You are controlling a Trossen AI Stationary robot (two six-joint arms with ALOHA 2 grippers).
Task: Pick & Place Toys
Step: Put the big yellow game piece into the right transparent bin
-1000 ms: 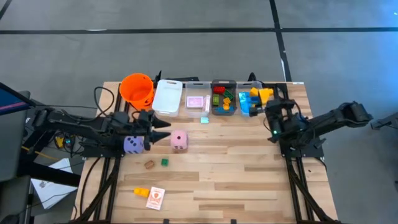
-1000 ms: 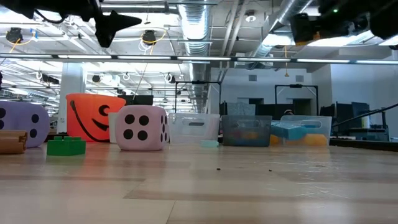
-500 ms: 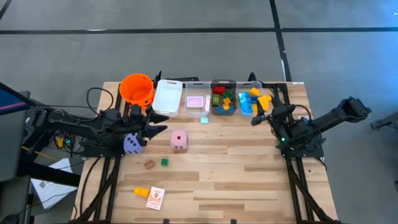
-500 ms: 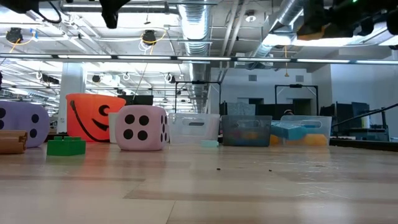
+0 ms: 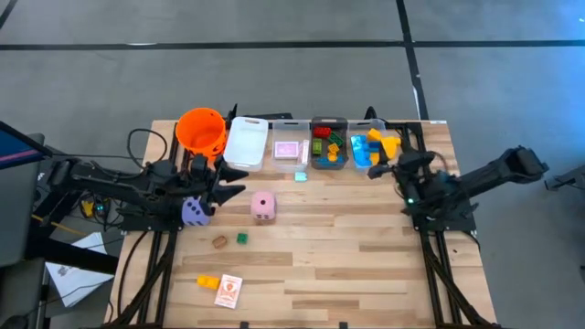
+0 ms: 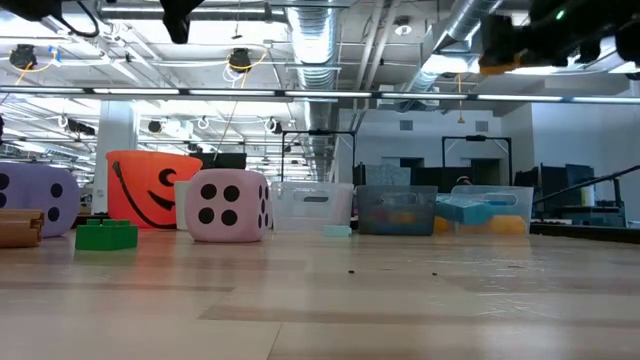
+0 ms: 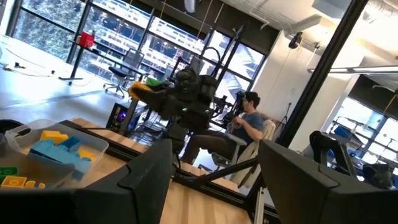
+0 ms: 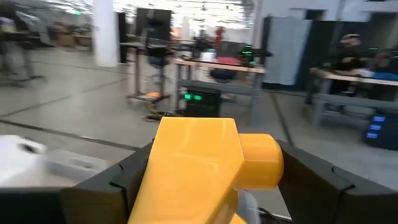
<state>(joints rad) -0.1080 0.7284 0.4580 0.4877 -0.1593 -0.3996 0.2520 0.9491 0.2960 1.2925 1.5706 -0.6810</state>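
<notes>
The right gripper (image 5: 382, 165) is clamped on a yellow brick (image 8: 199, 165), holding it in the air at the front edge of the clear bin (image 5: 364, 155) at the right end of the row along the table's far side, a bin that already holds blue and yellow bricks. Seen from the wrist, the brick fills the space between the two dark fingers (image 8: 118, 186), a chunky block with a round stud jutting out to one side. It looks like hard, smooth, hollow plastic, so I judge it light and rigid, unlikely to break, but slick enough to twist or slide if pinched on its stud instead of across its flat faces. The left gripper (image 5: 228, 188) hangs with its fingers spread and empty above the table's left side, near the purple die (image 5: 194, 212) and a little apart from the pink die (image 5: 263, 206). Both dice look bulkier and probably soft, best taken square across two opposite faces with a wide opening. A green brick (image 5: 242, 238), a brown piece (image 5: 219, 242), a yellow brick (image 5: 208, 282) and a card (image 5: 228, 290) lie loose on the wooden table (image 5: 347, 256); the flat card should be the hardest to lift.
</notes>
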